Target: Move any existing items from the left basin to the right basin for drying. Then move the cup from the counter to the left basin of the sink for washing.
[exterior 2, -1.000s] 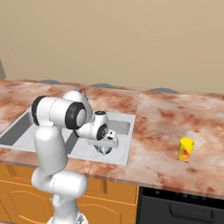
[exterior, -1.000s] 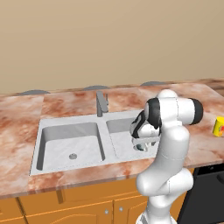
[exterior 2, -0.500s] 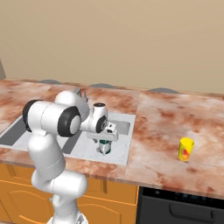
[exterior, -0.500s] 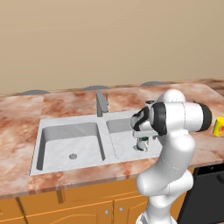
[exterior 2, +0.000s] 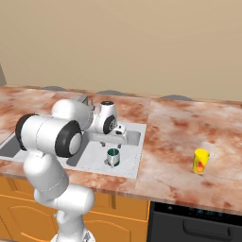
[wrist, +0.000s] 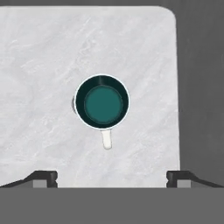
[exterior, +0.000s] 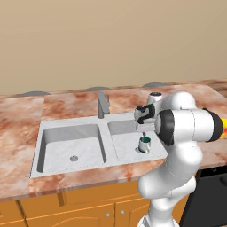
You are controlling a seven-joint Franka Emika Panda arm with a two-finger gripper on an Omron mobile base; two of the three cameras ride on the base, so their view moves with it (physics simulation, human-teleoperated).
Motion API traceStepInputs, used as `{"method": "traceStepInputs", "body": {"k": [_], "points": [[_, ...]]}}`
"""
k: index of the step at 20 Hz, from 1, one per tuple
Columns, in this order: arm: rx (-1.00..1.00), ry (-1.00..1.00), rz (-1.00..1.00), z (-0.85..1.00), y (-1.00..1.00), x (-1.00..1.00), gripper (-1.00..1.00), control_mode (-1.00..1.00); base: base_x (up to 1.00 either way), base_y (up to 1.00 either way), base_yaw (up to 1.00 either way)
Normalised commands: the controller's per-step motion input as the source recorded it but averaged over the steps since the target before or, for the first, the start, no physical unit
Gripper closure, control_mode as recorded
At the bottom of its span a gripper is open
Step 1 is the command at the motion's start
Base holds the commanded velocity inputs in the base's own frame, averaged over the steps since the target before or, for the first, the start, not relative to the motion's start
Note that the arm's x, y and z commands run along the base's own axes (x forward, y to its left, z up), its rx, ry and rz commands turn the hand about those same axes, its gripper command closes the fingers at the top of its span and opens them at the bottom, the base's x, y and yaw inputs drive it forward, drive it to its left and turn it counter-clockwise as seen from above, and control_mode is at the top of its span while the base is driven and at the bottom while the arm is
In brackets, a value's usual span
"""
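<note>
Small silvery-white teal-lined mug (wrist: pixel 102 101) stands upright in grey right basin (exterior: pixel 125 146) of double sink, apart from jaws. Grey left basin (exterior: pixel 71 146) holds nothing. Jaws (wrist: pixel 111 177) wide open, nothing held, directly above mug. Arm bent at elbow, hand pointing straight down. Risk: swinging sideways too low clips mug or basin wall. Yellow handleless cup (exterior 2: pixel 201 161) waits on marbled bench (exterior 2: pixel 179 137), right of sink.

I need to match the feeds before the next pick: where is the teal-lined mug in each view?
Left base view: mug right of centre, upright in the right basin.
Right base view: mug left of centre, below the arm's wrist.
Hand view: mug at centre, seen from above.
Shared landmark: the basin floor around it.
</note>
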Motion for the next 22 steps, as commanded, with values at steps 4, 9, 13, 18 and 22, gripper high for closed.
{"method": "traceStepInputs", "body": {"k": [4, 9, 13, 18, 22], "points": [[0.0, 0.03, 0.0, 0.42, -0.21, 0.0, -1.0, -1.0, 0.0, 0.0, 0.0], [0.0, 0.03, -0.01, 0.41, -0.35, 0.0, -1.0, -1.0, 0.0, 0.0, 0.0], [0.0, 0.02, -0.02, 0.37, -0.44, 0.0, -1.0, -1.0, 0.0, 0.0, 0.0], [0.0, 0.0, -0.02, 0.27, -0.48, 0.0, -1.0, -1.0, 0.0, 0.0, 0.0], [-0.01, 0.0, -0.03, 0.18, -0.45, -0.01, -1.0, -1.0, 0.0, 0.0, 0.0]]}}
